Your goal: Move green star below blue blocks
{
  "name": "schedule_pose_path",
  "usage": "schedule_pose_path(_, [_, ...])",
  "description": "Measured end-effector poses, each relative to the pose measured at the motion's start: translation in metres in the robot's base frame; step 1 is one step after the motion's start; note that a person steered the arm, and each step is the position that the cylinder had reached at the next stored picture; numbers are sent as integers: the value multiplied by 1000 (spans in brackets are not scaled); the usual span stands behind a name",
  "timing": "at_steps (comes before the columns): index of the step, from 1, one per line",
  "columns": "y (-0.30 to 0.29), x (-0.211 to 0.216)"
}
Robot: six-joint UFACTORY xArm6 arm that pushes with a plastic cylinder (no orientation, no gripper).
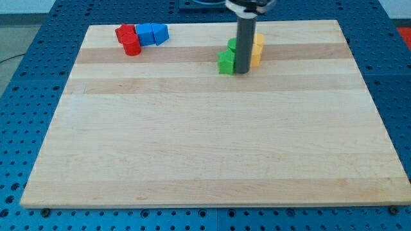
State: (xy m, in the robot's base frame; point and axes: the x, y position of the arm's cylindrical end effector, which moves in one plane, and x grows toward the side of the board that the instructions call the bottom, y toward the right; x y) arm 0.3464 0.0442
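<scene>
Two green blocks stand near the view's top centre: one [225, 61] in front and one [232, 45] behind it, partly hidden by the rod; which is the star I cannot tell. Two blue blocks [152, 34] sit at the view's top left, side by side. My tip [242, 72] rests on the board just right of the front green block, touching or nearly touching it.
Two red blocks [128, 38] touch the blue ones on their left. Two yellow blocks [257, 50] stand just right of the rod. The wooden board [205, 147] lies on a blue perforated table.
</scene>
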Motion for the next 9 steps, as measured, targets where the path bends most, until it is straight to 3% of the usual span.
schedule_pose_path(2, [-44,-7])
schedule_pose_path(4, [18,-17])
schedule_pose_path(9, [-128,-29])
